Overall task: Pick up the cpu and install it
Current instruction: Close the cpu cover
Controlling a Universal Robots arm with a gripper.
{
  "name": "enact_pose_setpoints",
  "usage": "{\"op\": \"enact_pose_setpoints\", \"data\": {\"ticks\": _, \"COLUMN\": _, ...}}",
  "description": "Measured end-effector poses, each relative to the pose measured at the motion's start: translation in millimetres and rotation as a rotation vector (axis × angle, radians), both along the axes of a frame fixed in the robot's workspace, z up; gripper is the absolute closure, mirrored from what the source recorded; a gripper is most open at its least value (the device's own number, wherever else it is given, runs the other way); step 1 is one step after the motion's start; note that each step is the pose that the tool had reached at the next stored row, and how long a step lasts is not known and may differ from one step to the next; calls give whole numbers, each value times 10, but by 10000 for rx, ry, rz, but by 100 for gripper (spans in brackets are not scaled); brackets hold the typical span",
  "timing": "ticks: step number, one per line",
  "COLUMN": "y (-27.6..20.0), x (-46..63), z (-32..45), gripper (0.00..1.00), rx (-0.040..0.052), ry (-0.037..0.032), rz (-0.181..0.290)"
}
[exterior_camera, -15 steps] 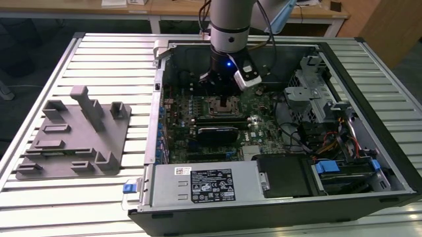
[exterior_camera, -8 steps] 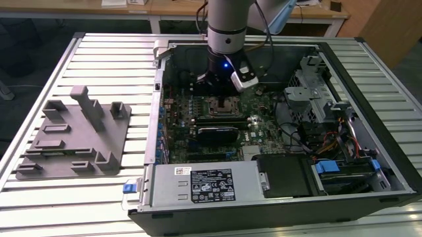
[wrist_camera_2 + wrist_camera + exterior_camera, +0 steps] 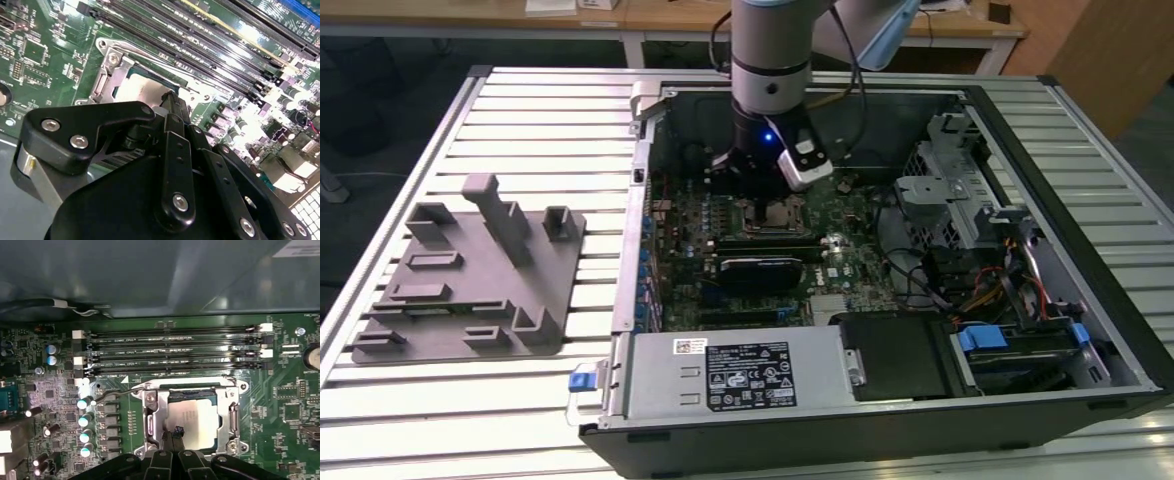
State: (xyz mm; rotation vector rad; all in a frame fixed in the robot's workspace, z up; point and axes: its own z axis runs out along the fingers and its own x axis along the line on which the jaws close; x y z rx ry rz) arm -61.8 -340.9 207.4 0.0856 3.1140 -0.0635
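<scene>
Silver-grey square cpu [image 3: 192, 422] lying flat in the metal-framed socket [image 3: 150, 415] on the green motherboard [image 3: 285, 405], top face bright under the light. Directly over it in the first wrist view, the black gripper [image 3: 175, 434], pointing down, thin fingers drawn close together side by side with nothing seen between them, tips at or just above the chip's near edge; contact impossible to confirm. Not clamped around the chip, which is wider than the pair of tips. Just beside the socket, four long dark memory slots [image 3: 175, 347] running parallel to one of its sides. On another side, a row of small silver-topped capacitors [image 3: 86, 419]. In the exterior view, the arm reaching straight down into an open computer case [image 3: 1067, 130] lying on its side, a grey power supply [image 3: 734, 375] along the case's near edge. Well apart, toward the exterior view's left, a grey plastic fixture [image 3: 467, 290] with upright blocks resting on the slatted metal table [image 3: 400, 130].
</scene>
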Motion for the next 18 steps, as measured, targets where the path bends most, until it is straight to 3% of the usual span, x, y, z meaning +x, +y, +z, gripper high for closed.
{"op": "enact_pose_setpoints", "data": {"ticks": 4, "y": 10, "x": -38, "z": -9, "gripper": 89, "rx": 18, "ry": 0, "rz": 0}}
{"op": "enact_pose_setpoints", "data": {"ticks": 14, "y": 20, "x": -75, "z": -48, "gripper": 89, "rx": 229, "ry": 1, "rz": 0}}
{"op": "enact_pose_setpoints", "data": {"ticks": 18, "y": 20, "x": -78, "z": -59, "gripper": 89, "rx": 450, "ry": 1, "rz": 0}}
